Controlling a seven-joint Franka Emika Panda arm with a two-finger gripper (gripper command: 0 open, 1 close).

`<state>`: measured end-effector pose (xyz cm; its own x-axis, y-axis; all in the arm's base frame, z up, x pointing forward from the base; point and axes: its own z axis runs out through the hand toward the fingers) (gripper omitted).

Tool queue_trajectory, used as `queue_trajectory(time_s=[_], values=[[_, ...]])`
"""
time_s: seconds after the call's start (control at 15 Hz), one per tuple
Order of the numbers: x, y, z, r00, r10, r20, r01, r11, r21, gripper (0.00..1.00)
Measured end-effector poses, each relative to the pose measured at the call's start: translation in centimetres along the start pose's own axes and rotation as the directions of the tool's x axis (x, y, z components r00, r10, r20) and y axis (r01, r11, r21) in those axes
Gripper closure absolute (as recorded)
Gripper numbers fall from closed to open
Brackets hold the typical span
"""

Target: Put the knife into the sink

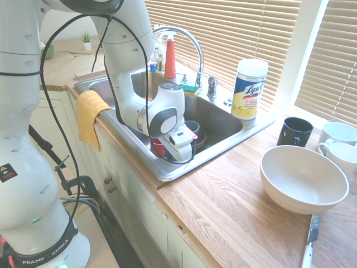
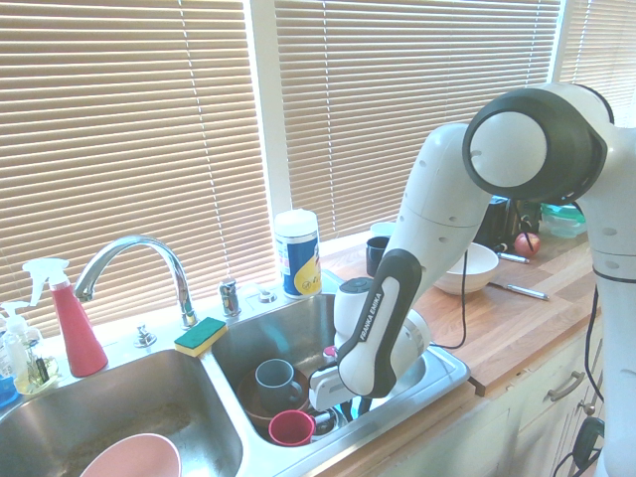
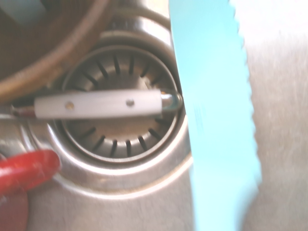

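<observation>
Lower centre, the turquoise serrated plastic knife (image 3: 216,110) is inside the rectangular steel sink (image 2: 288,333). Release seems in hand; next, raise gripper (image 2: 356,406). Jaw opening and hold, I cannot tell.

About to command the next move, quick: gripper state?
Gripper: low in the sink; open or closed cannot be told, nor whether it grips the turquoise knife showing in the wrist view.

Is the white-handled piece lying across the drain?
Yes, its white handle spans the drain strainer beside the turquoise knife.
</observation>
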<state>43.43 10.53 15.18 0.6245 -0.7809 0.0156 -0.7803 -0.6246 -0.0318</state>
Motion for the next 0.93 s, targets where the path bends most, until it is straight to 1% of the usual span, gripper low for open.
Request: queue_trajectory(time_s=[0.33,0.53,0.67,0.93], values=[[0.3,0.6,-0.3,1.000,-0.002,0.000,0.002,1.000,0.001,0.00],[0.5,0.1,-2.2,1.000,-0.007,-0.016,0.007,0.999,0.033,0.00],[0.6,-0.4,-4.6,0.999,-0.015,-0.033,0.017,0.998,0.055,0.00],[0.5,-0.9,-11.7,0.998,-0.038,-0.058,0.042,0.997,0.070,0.00]])
